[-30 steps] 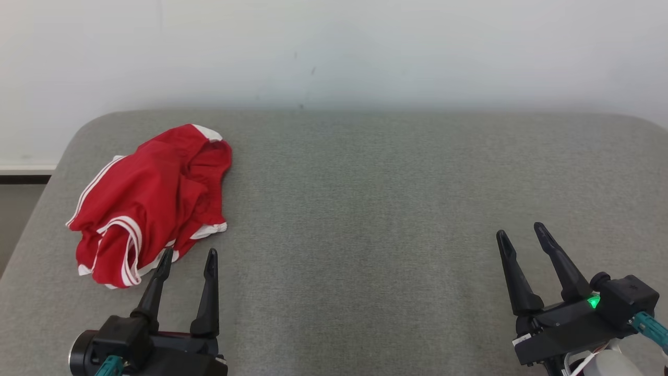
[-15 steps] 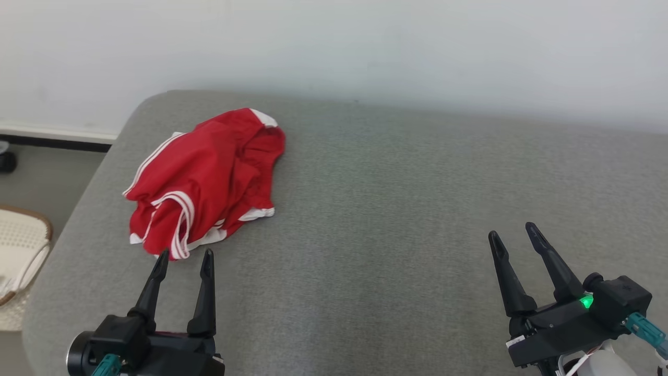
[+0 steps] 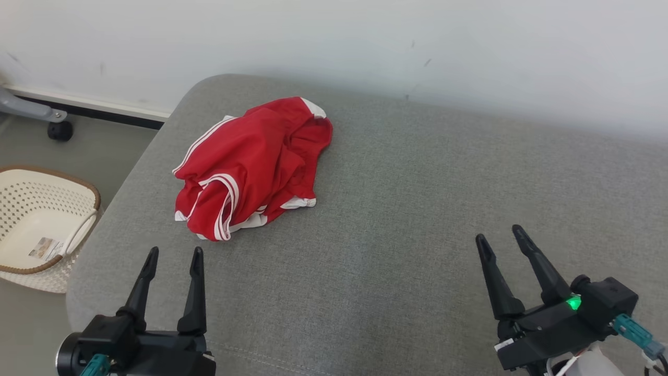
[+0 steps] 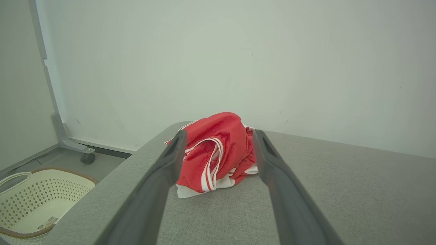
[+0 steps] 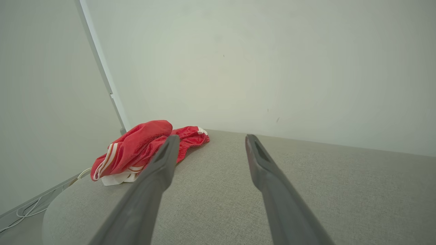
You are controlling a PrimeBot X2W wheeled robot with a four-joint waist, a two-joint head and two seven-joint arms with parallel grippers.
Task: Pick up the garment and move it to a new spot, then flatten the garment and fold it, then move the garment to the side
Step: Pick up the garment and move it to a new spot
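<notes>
The garment (image 3: 253,164) is a crumpled red piece with white stripes and white trim, lying on the grey cushioned surface (image 3: 417,183) toward its far left. My left gripper (image 3: 174,256) hovers open, a short way in front of the garment and apart from it. In the left wrist view the garment (image 4: 214,153) sits straight ahead, framed between the open fingers of the left gripper (image 4: 218,136). My right gripper (image 3: 500,236) is open at the lower right, far from the cloth. From the right wrist, the garment (image 5: 136,149) lies off to the left of the open right gripper (image 5: 211,137).
A cream perforated basket (image 3: 36,224) stands on the floor left of the surface, also seen as the basket (image 4: 37,200). A grey caster leg (image 3: 52,122) sits by the wall. The surface's rounded left edge is close to the left gripper. White wall runs behind.
The head camera has swung left, so the whole scene shifted right and the basket and floor came into view. Both grippers stay open, and the left one now sits farther from the garment.
</notes>
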